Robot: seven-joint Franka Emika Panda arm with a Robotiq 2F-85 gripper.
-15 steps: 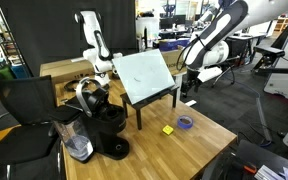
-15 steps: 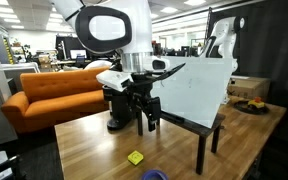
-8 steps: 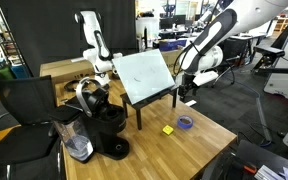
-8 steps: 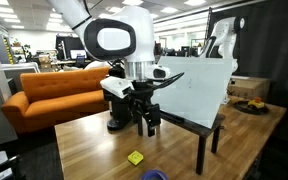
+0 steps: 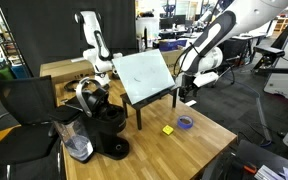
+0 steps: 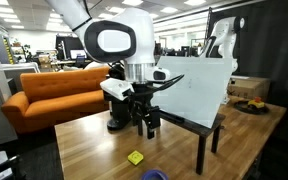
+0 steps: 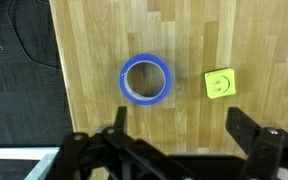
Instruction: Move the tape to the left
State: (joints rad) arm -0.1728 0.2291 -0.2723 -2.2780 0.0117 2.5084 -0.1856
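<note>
The tape is a blue ring lying flat on the wooden table; it also shows in both exterior views. A small yellow block lies beside it, also seen in both exterior views. My gripper is open and empty, hovering well above the table with the tape below it, between and ahead of the fingers. It shows in both exterior views.
A tilted white board on a dark stand occupies the table's middle. A black coffee machine with a glass pot stands at one end. The table edge lies close beside the tape, with dark floor and cables beyond. An orange sofa stands behind.
The arm has shifted slightly toward the white board and lowered a little. The tape and yellow block have not moved.
</note>
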